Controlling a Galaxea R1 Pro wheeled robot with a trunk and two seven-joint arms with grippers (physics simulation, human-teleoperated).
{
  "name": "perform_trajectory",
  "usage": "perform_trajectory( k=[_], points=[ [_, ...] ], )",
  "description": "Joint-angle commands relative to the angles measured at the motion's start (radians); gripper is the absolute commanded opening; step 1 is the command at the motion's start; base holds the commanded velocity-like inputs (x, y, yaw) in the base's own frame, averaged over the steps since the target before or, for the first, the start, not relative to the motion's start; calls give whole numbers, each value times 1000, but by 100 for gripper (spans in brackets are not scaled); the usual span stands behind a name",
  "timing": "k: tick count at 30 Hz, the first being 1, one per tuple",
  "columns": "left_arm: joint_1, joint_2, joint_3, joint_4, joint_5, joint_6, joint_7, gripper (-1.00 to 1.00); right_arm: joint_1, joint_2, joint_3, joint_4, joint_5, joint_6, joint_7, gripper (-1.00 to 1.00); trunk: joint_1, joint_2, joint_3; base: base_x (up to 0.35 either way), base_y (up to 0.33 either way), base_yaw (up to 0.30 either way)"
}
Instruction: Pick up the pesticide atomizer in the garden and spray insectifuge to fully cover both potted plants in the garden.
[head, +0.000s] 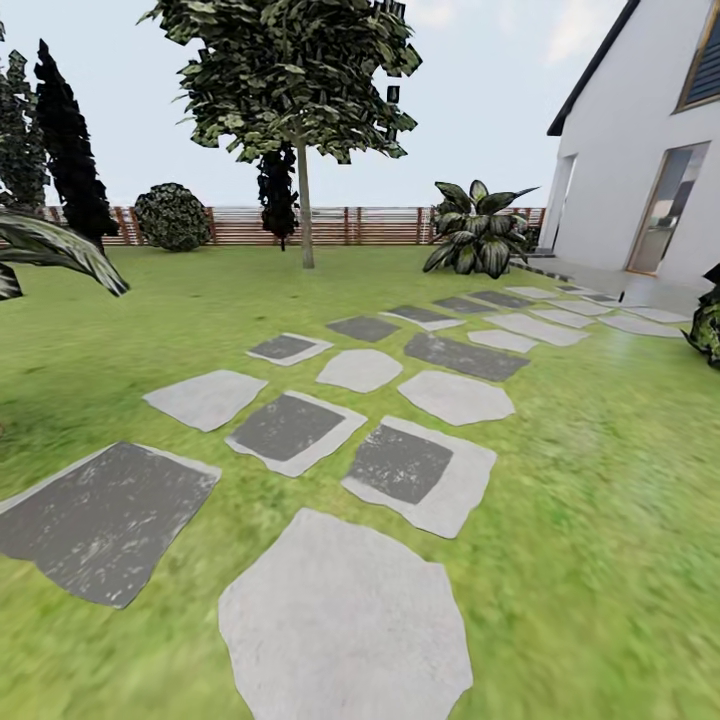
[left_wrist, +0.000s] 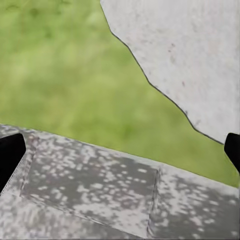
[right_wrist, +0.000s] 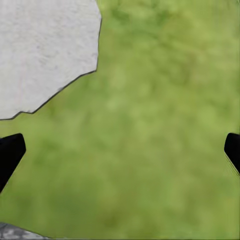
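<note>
Lawn (head: 620, 520) with stepping stones (head: 345, 620) running toward house (head: 640, 150); slat fence (head: 330, 225) behind. Left gripper (left_wrist: 120, 150) and right gripper (right_wrist: 120, 150) both spread wide, empty.

Several trees (head: 300, 90), one house (head: 640, 150), one fence (head: 330, 226) (many stepping stones (head: 345, 620)).

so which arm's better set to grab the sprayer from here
Neither yet. Both grippers, left and right, hang open over lawn and stepping stones, no sprayer nearby. Judging reach comes later.
</note>
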Motion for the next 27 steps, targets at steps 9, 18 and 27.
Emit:
perform_trajectory(
  k=[9,18,27],
  points=[
    [-1,0,2,1,1,-3,0,100,0,0,-1,0,0,-2,-1,100,0,0,-1,339,0,0],
    [-1,0,2,1,1,-3,0,100,0,0,-1,0,0,-2,0,100,0,0,-1,339,0,0],
    [-1,-1,2,1,1,-3,0,100,0,0,-1,0,0,-2,0,100,0,0,-1,339,0,0]
  ],
)
